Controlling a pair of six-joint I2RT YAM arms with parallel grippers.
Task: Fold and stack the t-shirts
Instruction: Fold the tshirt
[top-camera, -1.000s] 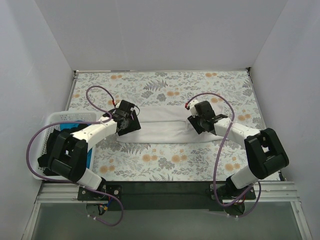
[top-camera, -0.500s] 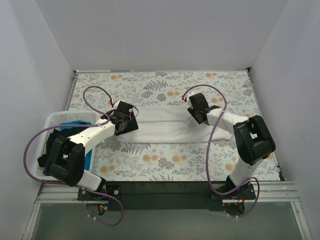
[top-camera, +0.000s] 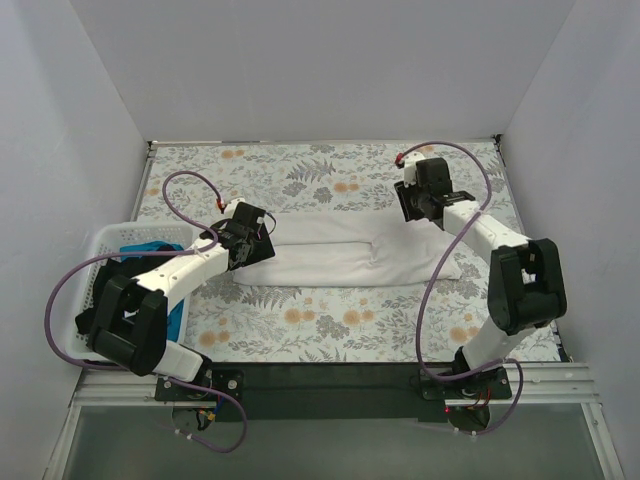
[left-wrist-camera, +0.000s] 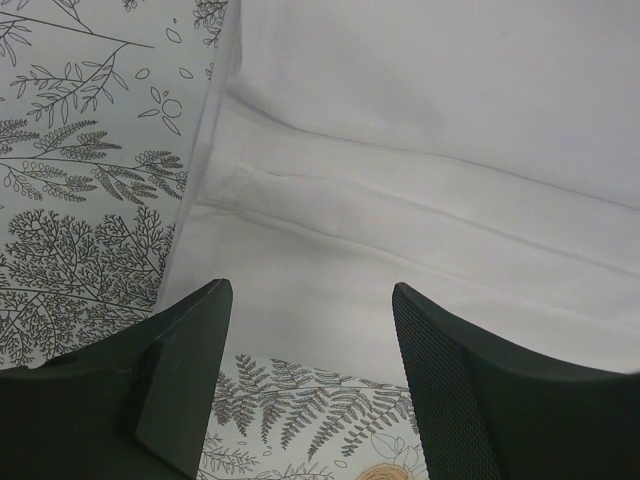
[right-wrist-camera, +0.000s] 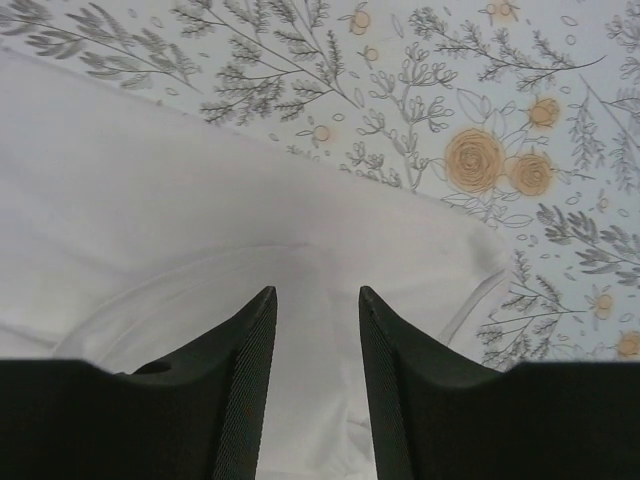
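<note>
Cloth in plain white fills the middle of the top view: a white t-shirt (top-camera: 340, 258) lies on the floral-covered table (top-camera: 300, 165), folded into a long flat band that runs from left to right. The left fingers (left-wrist-camera: 185, 375) stand wide apart and empty over the band's left end, and its layered edges show between them in the left wrist view. The right fingers (right-wrist-camera: 245, 385) are apart by a narrower gap, gripping nothing, at the band's upper right corner. At the left edge a white basket (top-camera: 100, 240) holds a bright blue t-shirt (top-camera: 145, 246).
</note>
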